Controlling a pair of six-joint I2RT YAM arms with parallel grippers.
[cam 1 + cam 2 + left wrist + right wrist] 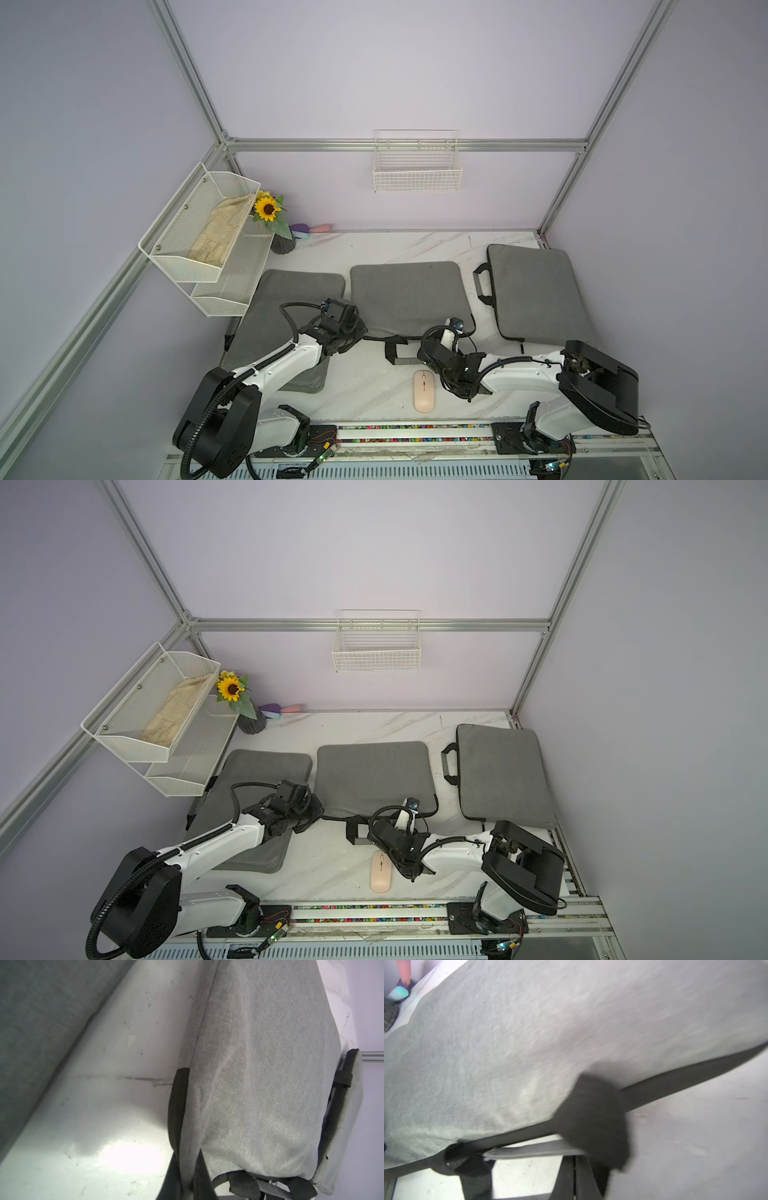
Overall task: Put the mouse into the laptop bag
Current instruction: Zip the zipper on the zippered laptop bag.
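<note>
A pale pink mouse [424, 390] [380, 870] lies on the marble table near its front edge, beside my right forearm. The grey laptop bag [409, 295] [374, 771] lies flat mid-table, its black handle [395, 351] at the front edge. My left gripper [360, 330] [188, 1172] sits at the bag's front left corner, shut on a fold of the bag's grey fabric [259, 1064]. At the bag's front edge, my right gripper [453, 328] [574, 1159] is shut. Its tips lie against a blurred black patch [596, 1126], and I cannot tell whether they pinch it.
Two more grey bags flank the middle one: one [286, 316] under my left arm, one [536, 291] at the right with a handle. A white mesh shelf [199, 232] and a sunflower pot [274, 220] stand at the back left. A wire basket [417, 170] hangs on the back wall.
</note>
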